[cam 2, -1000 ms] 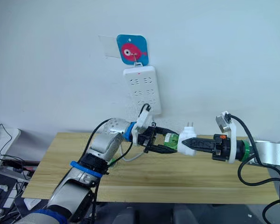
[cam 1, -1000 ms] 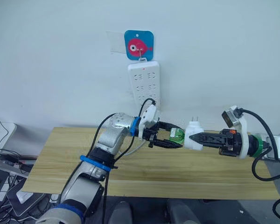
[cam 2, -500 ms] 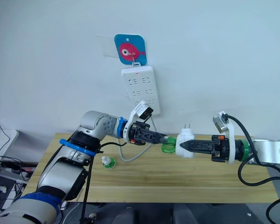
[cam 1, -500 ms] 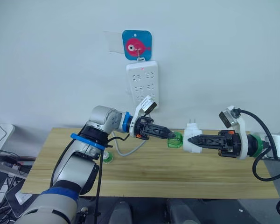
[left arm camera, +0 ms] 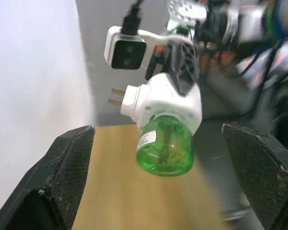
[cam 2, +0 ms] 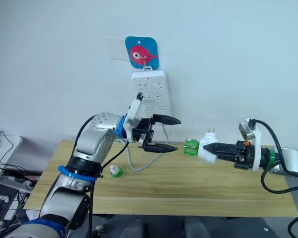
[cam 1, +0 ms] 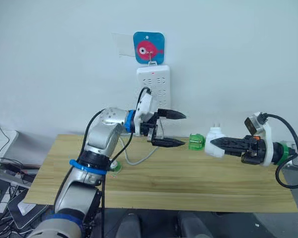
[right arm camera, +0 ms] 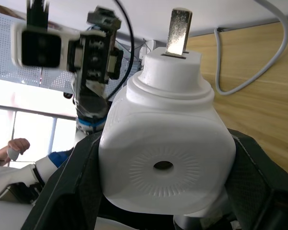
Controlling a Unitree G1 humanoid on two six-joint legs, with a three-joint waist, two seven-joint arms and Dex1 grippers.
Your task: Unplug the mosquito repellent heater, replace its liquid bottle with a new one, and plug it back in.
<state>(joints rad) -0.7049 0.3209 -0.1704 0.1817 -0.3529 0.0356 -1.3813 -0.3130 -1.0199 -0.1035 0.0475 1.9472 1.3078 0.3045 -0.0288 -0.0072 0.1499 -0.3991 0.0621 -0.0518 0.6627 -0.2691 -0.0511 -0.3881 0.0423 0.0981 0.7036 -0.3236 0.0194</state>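
Observation:
My right gripper is shut on the white mosquito repellent heater, held in the air over the table with its plug prongs pointing up. A green liquid bottle sits in the heater and sticks out toward my left gripper. That gripper is open, a short way left of the bottle, with nothing between its fingers. A second small green bottle with a white cap stands on the table under my left arm.
A tall white power strip hangs on the wall from a blue fish hook, behind my left gripper. Its white cable loops down onto the wooden table. Cables lie on the floor at the left.
My left gripper was shut on the green bottle at the heater. It has let go, opened wide and drawn back to the left. The right gripper has shifted right with heater and bottle.

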